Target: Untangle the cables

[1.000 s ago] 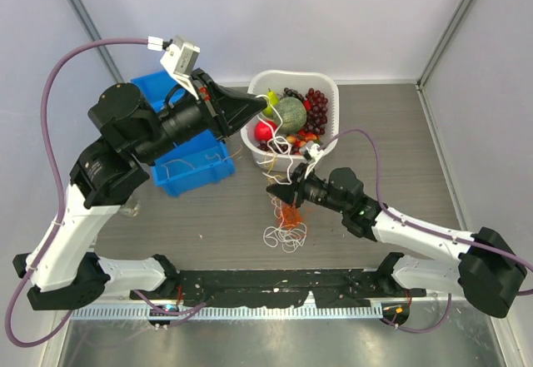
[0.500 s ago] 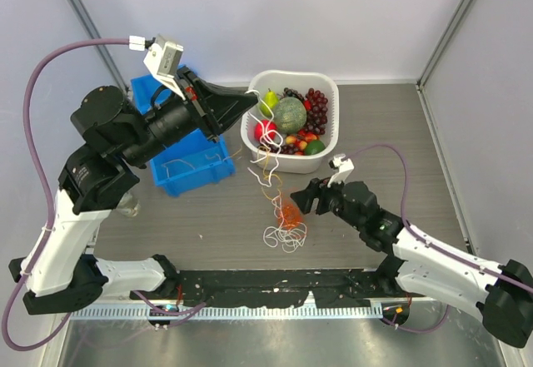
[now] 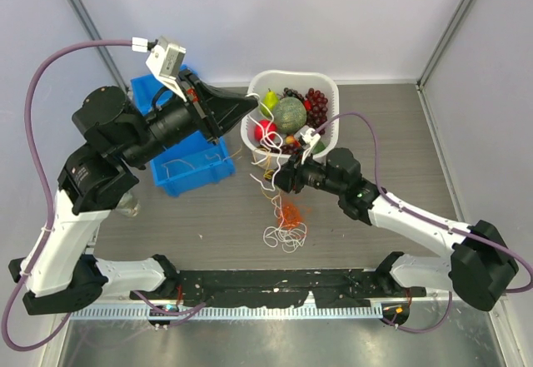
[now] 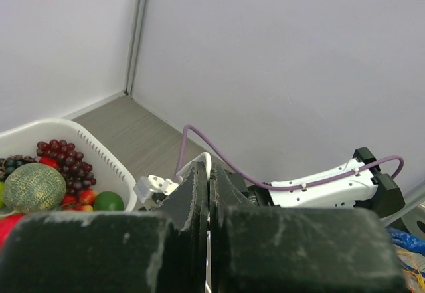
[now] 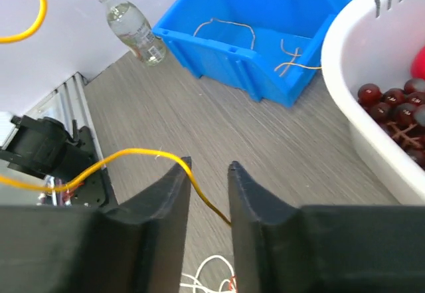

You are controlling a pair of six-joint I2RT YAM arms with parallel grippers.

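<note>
While most of the cables [image 3: 284,221] sit heaped on the table [image 3: 400,134] just in front of the fruit basket [image 3: 291,73], a few strands climb to the left gripper [image 3: 252,101], whose jaws are pressed shut on them. The right gripper [image 5: 207,168] has its fingers apart with nothing clamped; a yellow-orange cord [image 5: 139,151] runs loose through the gap. Looks early: some cords are in the blue bin [image 3: 191,180], but the heap isn't separated. Only the right wrist view shows that cord in the gap, plus the whole bottle [image 5: 129,24]. Only the top view shows the whole heap.
</note>
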